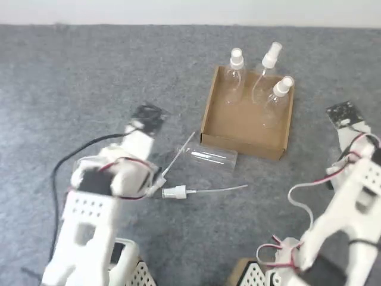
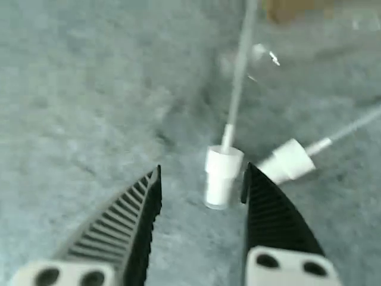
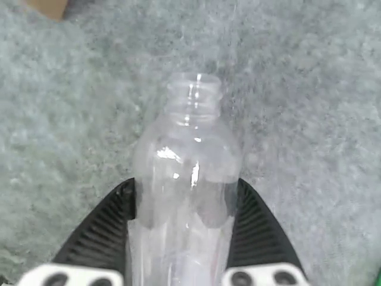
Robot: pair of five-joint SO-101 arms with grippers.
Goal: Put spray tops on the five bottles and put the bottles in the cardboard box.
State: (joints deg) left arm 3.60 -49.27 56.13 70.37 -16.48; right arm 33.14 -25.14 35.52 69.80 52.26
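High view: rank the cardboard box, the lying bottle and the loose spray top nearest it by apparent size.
Largest: cardboard box. Then the lying bottle. Smallest: loose spray top, though its thin dip tube looks about as long as the bottle.

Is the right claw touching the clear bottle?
Touching. The right wrist view shows the right claw with both fingers pressed against the sides of the bottle.

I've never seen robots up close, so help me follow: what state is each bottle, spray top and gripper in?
Left gripper: open.
Right gripper: shut on held bottle.
Held bottle: uncapped.
Lying bottle: on its side, uncapped.
Three boxed bottles: spray tops on, in the cardboard box.
Nearer spray top: loose, between the left gripper's jaws.
Other spray top: loose on the carpet.
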